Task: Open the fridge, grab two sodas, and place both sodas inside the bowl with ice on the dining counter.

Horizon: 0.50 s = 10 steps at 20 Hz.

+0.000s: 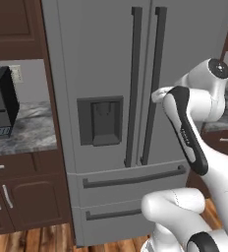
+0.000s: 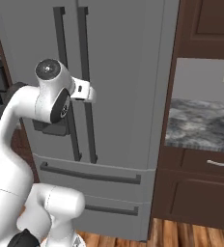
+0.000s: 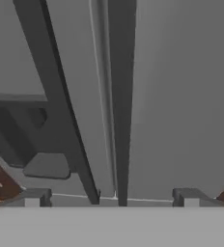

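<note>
Dark cabinets flank the closed fridge (image 1: 106,59); we hold our gripper (image 3: 111,197) spread wide, door handles (image 3: 121,96) at twelve o'clock.

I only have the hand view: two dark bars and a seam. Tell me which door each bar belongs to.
Observer: They are the handles of the fridge's two upper doors, both shut. The left handle is on the door with the dispenser recess.
Operator: Report what is below those doors.
Observer: Two shut drawers, the upper drawer above the lower drawer, each with a horizontal bar.
Operator: Give me the hand's height.
Observer: The open claw sits in front of the right handle, roughly halfway up it.
</note>
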### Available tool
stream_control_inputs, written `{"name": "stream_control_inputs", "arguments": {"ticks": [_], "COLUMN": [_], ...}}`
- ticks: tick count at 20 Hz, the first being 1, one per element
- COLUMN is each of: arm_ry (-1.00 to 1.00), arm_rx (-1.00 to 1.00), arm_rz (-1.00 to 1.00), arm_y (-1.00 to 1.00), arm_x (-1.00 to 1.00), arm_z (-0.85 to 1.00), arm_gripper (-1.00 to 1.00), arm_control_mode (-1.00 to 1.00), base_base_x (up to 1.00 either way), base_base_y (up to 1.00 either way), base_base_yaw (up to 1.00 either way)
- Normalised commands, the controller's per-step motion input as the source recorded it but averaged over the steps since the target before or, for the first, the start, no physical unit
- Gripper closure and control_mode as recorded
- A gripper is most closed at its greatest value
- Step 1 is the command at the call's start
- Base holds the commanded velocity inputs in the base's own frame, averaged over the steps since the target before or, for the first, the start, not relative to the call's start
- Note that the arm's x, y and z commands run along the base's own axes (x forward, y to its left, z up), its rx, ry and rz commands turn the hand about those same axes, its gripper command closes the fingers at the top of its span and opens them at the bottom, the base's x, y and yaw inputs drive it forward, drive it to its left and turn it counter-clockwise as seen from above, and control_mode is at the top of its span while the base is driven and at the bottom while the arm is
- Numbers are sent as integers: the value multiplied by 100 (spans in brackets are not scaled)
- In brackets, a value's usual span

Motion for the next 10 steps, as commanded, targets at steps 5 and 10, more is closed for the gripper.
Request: {"name": "stream_control_inputs", "arguments": {"ticks": [5,10], "arm_ry": [-21,-8], "arm_rx": [0,0], "arm_rz": [-16,-6], "arm_y": [6,3], "arm_x": [2,19], "arm_z": [40,38], "arm_gripper": [-100,-100], "arm_control_mode": [-100,-100], "base_base_x": [0,0], "base_base_y": [0,0], "base_base_yaw": [0,0]}}
